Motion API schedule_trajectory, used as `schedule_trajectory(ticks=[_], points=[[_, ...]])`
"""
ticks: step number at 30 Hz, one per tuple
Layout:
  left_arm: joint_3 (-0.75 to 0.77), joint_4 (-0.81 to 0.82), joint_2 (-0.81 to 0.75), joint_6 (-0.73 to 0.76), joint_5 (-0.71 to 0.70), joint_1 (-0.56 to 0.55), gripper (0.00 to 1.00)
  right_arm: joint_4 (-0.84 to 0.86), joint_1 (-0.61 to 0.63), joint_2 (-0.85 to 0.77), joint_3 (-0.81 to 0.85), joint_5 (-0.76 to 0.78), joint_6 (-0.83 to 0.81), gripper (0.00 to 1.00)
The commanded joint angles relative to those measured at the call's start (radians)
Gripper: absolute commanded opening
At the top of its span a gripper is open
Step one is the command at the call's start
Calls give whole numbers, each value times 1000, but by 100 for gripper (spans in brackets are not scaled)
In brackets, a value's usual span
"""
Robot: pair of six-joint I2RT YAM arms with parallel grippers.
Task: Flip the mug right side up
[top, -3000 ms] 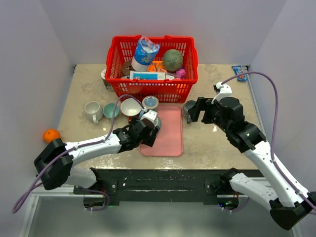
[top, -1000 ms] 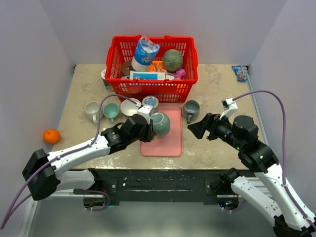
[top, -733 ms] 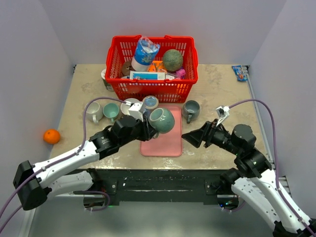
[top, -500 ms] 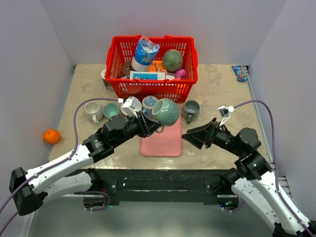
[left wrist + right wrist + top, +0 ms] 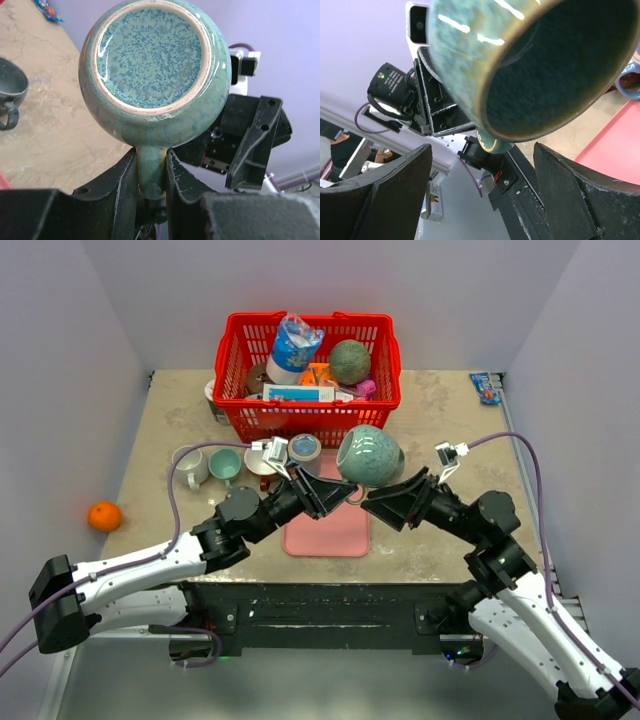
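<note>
Holding a teal speckled glazed ceramic mug (image 5: pixel 370 455) in the air, the left gripper (image 5: pixel 150 174) is clamped on the mug's handle (image 5: pixel 150 157), one finger on each side of it. The mug hangs above the far end of a flat pink tray (image 5: pixel 330 535), clear of the beige stone-look table (image 5: pixel 450 430). It is on its side: the unglazed ring of the base faces the left wrist camera, and the dark open mouth faces sideways toward the right wrist camera.

The right gripper (image 5: pixel 395 498) sits just beside the mug, pointing roughly level. Its jaws are wide apart, with black fingers (image 5: pixel 390 190) spread on either side of the rim. No contact with the mug is visible.

On the table behind the tray is a red plastic basket (image 5: pixel 240 350) full of mixed items. A white mug (image 5: pixel 190 465) and a small teal cup (image 5: pixel 225 465) stand in a row to the left. A dark grey mug (image 5: pixel 10 92) stands upright on the table, seen in the left wrist view. An orange fruit (image 5: pixel 103 515) lies at the left edge, and a blue snack packet (image 5: pixel 485 387) at the far right corner.
</note>
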Motion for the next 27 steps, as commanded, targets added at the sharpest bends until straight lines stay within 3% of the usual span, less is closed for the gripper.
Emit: schedule_trajectory(ticks=[1, 6, 14, 27], points=[[0, 422, 3, -29, -84, -42, 0, 81, 21, 36, 10, 1, -14, 85], [-31, 554, 30, -35, -125, -52, 0, 96, 41, 69, 22, 36, -21, 81], [-78, 645, 43, -29, -170, -66, 0, 158, 55, 87, 16, 60, 11, 57], [-106, 716, 70, -58, -141, -72, 0, 283, 59, 104, -20, 53, 83, 52]])
